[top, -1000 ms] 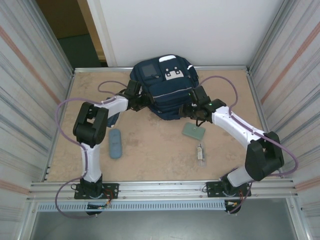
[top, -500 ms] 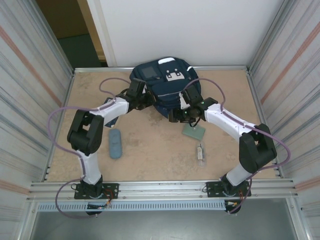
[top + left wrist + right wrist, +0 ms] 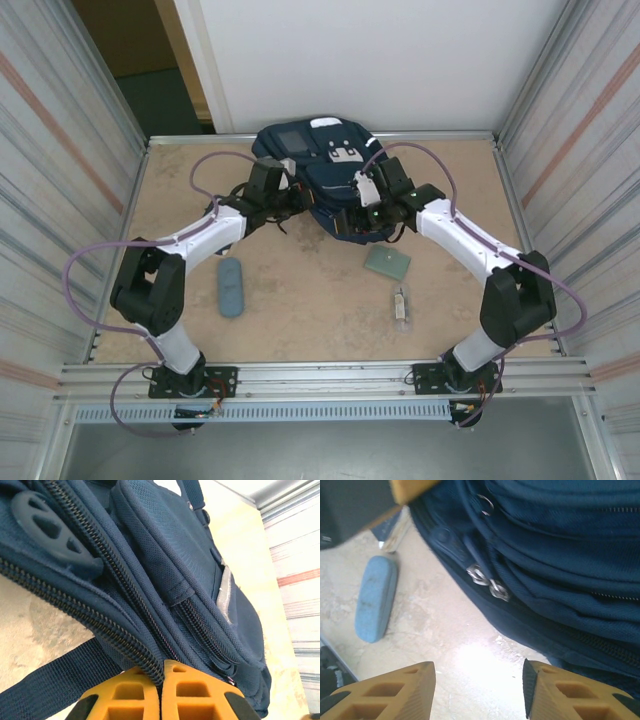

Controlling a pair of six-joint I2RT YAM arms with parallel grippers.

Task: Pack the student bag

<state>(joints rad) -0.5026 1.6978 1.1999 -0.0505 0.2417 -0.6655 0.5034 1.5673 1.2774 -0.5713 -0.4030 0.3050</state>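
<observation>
Two arms reach the backpack [image 3: 330, 180], which we find lying at the far middle of the table [image 3: 300, 300]. Our left gripper [image 3: 161, 666] pinches its zipper seam [image 3: 120, 635], fingers pressed together. Our right gripper [image 3: 479, 675] stands open just beside the bag's edge, bare table between its fingers.

- student bag [image 3: 165, 555]: navy woven cloth, matt, a fine mesh-like weave on the pocket faces; strap [image 3: 55, 680] of coarser ribbed webbing.
- zip teeth [image 3: 100, 625]: dark, dull, look like plastic coil.
- zip pull [image 3: 50, 530]: dark, matt, rubbery-looking.
- grey strip [image 3: 225, 592] on pocket: smoother than the cloth, slight sheen.
- rings [image 3: 487, 585] on the bag: bright metal, glossy.
- left gripper [image 3: 161, 672] and right gripper [image 3: 477, 664]: fingers [image 3: 385, 690] orange-yellow moulded plastic, matt, with open ribbed lattice.
- table [image 3: 430, 620]: beige, mottled, matt, slightly rough.
- blue case [image 3: 375, 597]: smooth, matt, faint scuffs.
- side walls [image 3: 60, 200]: striped, creased fabric, matt.
- arm shells [image 3: 455, 235]: white plastic, glossy.
</observation>
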